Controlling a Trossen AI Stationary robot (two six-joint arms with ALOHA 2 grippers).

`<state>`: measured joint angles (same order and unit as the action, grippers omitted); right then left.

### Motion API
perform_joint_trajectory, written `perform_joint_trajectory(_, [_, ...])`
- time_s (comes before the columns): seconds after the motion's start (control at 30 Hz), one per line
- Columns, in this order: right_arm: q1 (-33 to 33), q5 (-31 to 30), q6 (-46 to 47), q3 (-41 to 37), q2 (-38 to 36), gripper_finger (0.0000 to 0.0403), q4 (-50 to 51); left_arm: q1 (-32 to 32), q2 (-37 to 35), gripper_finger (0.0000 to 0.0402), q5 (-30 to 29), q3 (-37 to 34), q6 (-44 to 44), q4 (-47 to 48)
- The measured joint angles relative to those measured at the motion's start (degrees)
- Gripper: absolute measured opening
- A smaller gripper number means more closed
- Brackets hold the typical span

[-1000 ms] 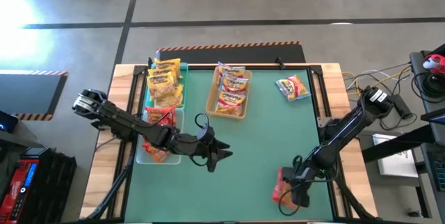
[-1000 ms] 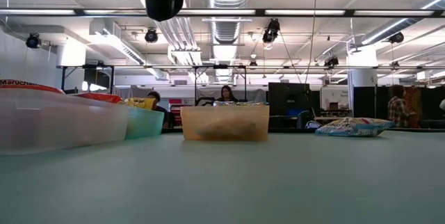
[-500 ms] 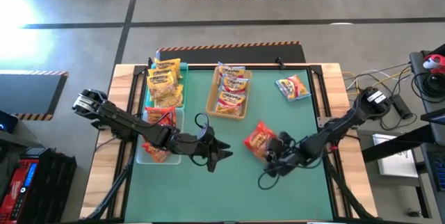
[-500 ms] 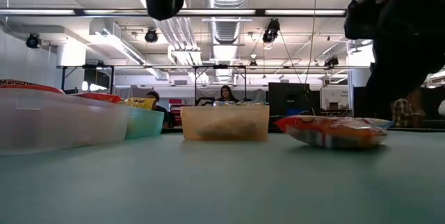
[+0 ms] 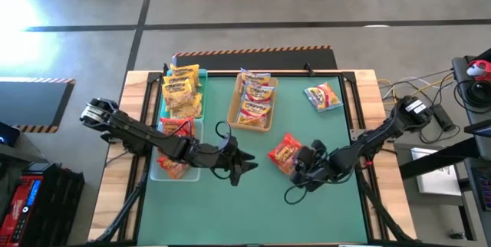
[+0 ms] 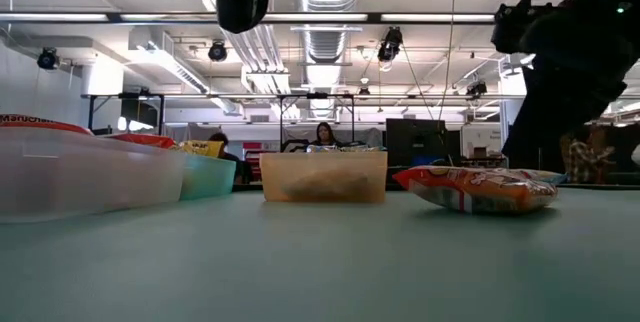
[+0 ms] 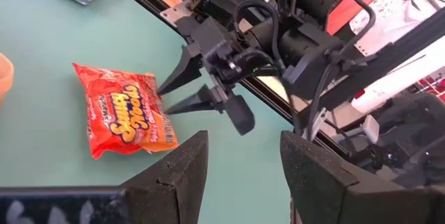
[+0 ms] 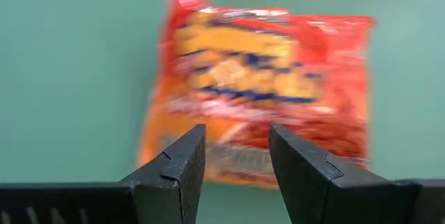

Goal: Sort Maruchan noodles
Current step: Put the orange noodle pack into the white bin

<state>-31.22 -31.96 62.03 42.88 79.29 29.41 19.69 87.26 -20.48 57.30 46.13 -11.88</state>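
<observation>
Lying flat near the middle of the green table (image 5: 307, 216), a red-and-orange noodle packet (image 5: 285, 153) sits just off the tips of the right gripper (image 5: 301, 163), whose fingers stand apart and hold nothing; the left wrist view shows them close by the packet's edge but clear of it. One second earlier this gripper was at the table's 5 o'clock edge with the packet at its tips, and half a second ago both had reached the centre, where the packet has barely shifted since. The left gripper (image 5: 247, 161), at 9 o'clock of the packet and well apart from it, is partly open and empty, its place almost unchanged. Other packets fill the teal tray (image 5: 182, 93), the clear tray (image 5: 173, 155) and the tan tray (image 5: 253, 101), as before, and one loose packet (image 5: 323, 96) remains toward the table's 1 o'clock corner.
</observation>
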Motion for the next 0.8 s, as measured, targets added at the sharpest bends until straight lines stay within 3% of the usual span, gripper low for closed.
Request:
perform_joint_trajectory(0.13, [0.1,-2.66,6.44,-1.09,0.01,0.0148,0.13,-0.09,0.04,0.0162,-1.14,0.0,0.02,-0.25])
perform_joint_trajectory(0.3, [0.27,-1.95,7.9,-3.03,1.37,0.0148,0.39,-0.2,0.54,0.0162,-4.49,0.0,1.05,-2.65])
perform_joint_trajectory(0.57, [0.26,0.23,1.06,-4.64,1.81,0.0148,-0.08,-0.31,0.85,0.0162,-9.29,0.0,5.09,-4.09])
perform_joint_trajectory(0.67, [0.36,-0.81,-0.4,-6.16,1.71,0.0148,-0.56,-0.49,2.75,0.0162,-12.92,0.0,9.38,-3.98])
perform_joint_trajectory(0.8, [0.82,-3.88,-0.26,-8.29,1.66,0.0148,-0.81,-1.43,7.98,0.0162,-13.11,0.56,14.99,-5.92])
